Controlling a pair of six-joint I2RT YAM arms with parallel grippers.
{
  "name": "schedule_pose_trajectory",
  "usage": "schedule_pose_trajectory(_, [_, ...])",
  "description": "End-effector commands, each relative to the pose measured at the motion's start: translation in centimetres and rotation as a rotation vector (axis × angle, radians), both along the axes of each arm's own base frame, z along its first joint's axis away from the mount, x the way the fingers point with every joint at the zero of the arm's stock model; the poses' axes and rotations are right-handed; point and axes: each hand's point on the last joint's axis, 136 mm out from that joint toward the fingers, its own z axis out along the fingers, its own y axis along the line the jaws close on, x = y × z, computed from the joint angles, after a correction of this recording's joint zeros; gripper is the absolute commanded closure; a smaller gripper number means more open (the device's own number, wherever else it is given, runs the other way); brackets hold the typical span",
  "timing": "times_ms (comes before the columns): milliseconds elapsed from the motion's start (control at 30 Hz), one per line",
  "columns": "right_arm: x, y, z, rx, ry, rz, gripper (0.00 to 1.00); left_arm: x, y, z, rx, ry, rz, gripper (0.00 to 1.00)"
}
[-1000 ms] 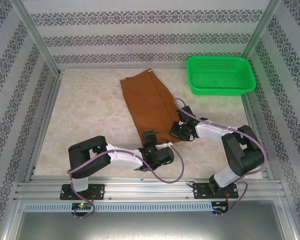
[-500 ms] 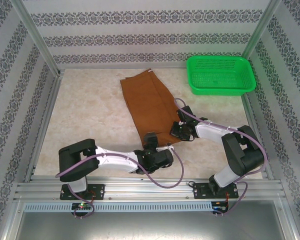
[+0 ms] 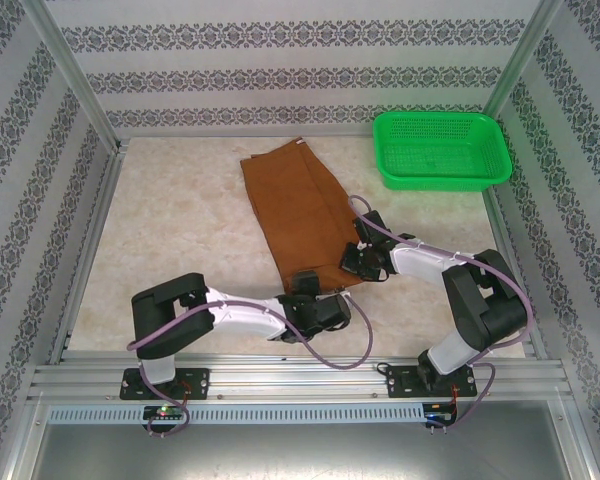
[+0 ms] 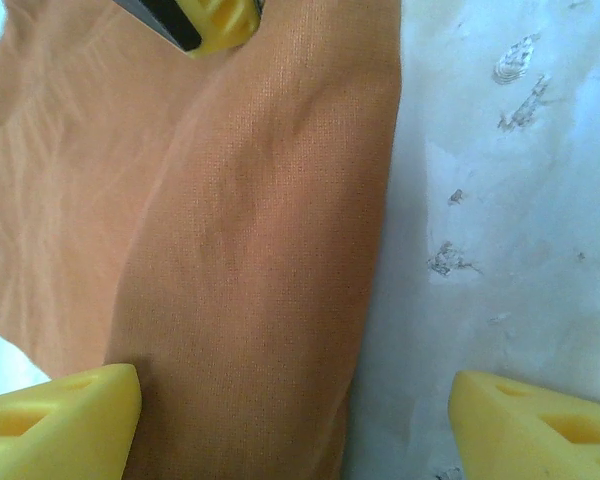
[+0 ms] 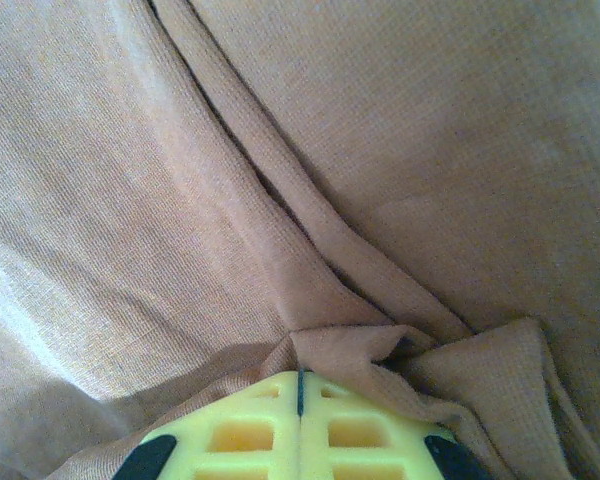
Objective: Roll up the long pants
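Note:
The long pants (image 3: 295,205) lie flat on the table as a rust-brown strip running from the back towards the arms. My left gripper (image 3: 306,284) is at their near end, open. In the left wrist view its yellow fingertips (image 4: 60,425) stand wide apart, one over the cloth (image 4: 250,250) and the other over bare table, with the pants' edge between them. My right gripper (image 3: 352,262) is at the pants' near right edge. Its fingers (image 5: 300,420) are shut on a puckered fold of the cloth (image 5: 380,350).
A green plastic basket (image 3: 440,150) stands at the back right. Metal frame posts and patterned walls enclose the pale marbled table (image 3: 180,230). The right gripper's yellow finger (image 4: 215,20) shows at the top of the left wrist view.
The left arm's elbow swung out to the left and came back, and its gripper stayed at the pants' near end. The right arm has not moved.

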Motion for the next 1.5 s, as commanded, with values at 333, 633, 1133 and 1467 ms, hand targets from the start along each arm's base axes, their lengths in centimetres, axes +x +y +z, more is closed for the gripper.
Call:
schedule_pose_trajectory(333, [-1.9, -1.6, -2.2, -0.074, 0.122, -0.018, 1.0, 6.2, 6.1, -7.8, 0.14, 0.022, 0.271, 0.18])
schedule_pose_trajectory(633, [-1.5, -1.4, -2.3, -0.073, 0.129, -0.021, 1.0, 8.8, 6.7, -6.6, 0.151, -0.042, 0.327, 0.16])
schedule_pose_trajectory(1133, [-1.2, -1.5, -2.0, -0.077, 0.132, -0.018, 1.0, 14.7, 9.4, -4.6, 0.136, -0.093, 0.519, 0.17])
schedule_pose_trajectory(1467, [-1.0, -1.4, -2.2, -0.077, 0.142, -0.02, 1.0, 16.4, 12.2, -3.5, 0.138, -0.156, 0.669, 0.16])
